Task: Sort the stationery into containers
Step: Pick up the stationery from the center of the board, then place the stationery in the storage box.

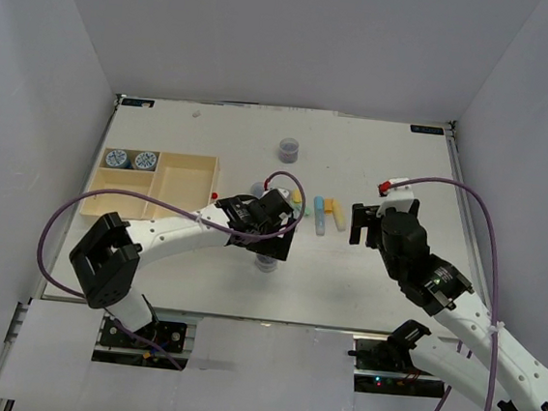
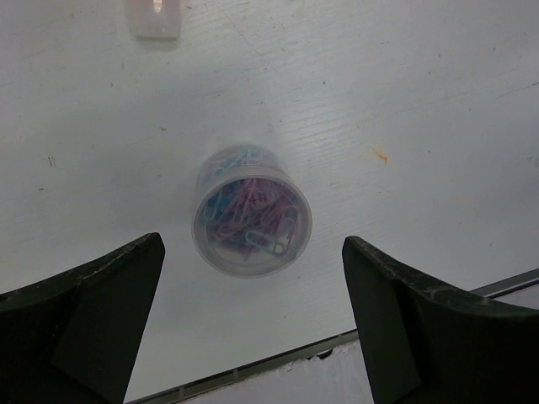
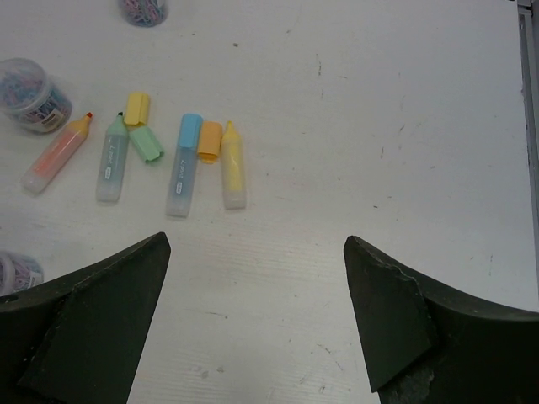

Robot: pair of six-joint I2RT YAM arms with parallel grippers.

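My left gripper (image 2: 251,244) hangs wide open and empty above the small clear round plastic jar of coloured paper clips (image 2: 251,210), which stands on the white table (image 2: 421,101). It looks light, rigid and slick-walled, so I'd pinch it across its sides. My right gripper (image 3: 257,244) gapes empty too.

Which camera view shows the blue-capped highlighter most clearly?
The right wrist view: the blue-capped highlighter lies there whole and large. The top external view shows only a small bluish stick. The left wrist view misses it.
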